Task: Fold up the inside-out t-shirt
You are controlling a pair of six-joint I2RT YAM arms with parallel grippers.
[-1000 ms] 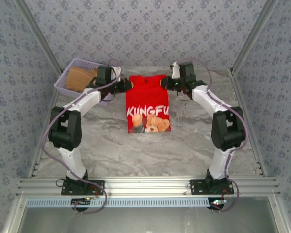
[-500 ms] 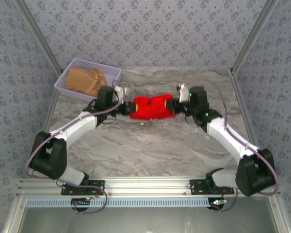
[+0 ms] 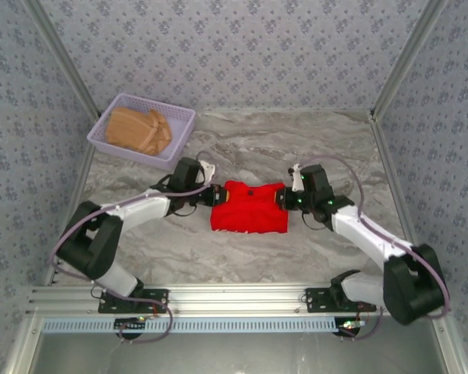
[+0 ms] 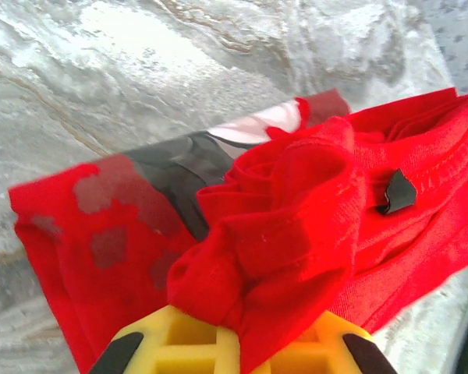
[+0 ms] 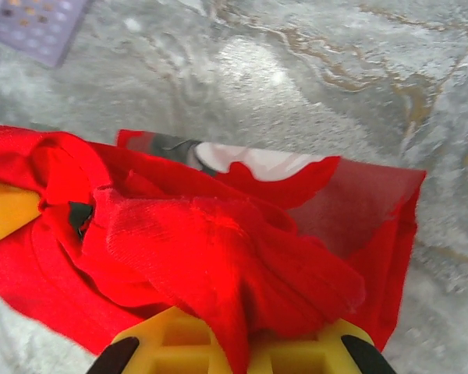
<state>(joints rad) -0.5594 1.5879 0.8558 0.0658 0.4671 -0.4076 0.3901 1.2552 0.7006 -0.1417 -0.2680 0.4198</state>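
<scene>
The red inside-out t-shirt lies on the marble table, doubled over into a short band, its print hidden in the top view. My left gripper is shut on the shirt's upper left corner and my right gripper is shut on its upper right corner. In the left wrist view red cloth bunches between the yellow fingers, with part of the print showing on the layer beneath. The right wrist view has the same bunched cloth pinched between its yellow fingers.
A lavender basket holding a tan folded garment stands at the back left of the table. Patterned walls enclose the table on three sides. Bare marble lies in front of and behind the shirt.
Both grippers carried the shirt's top edge down from the far side and toward the near side. The hanging shirt with its print showing now lies folded over on the table.
</scene>
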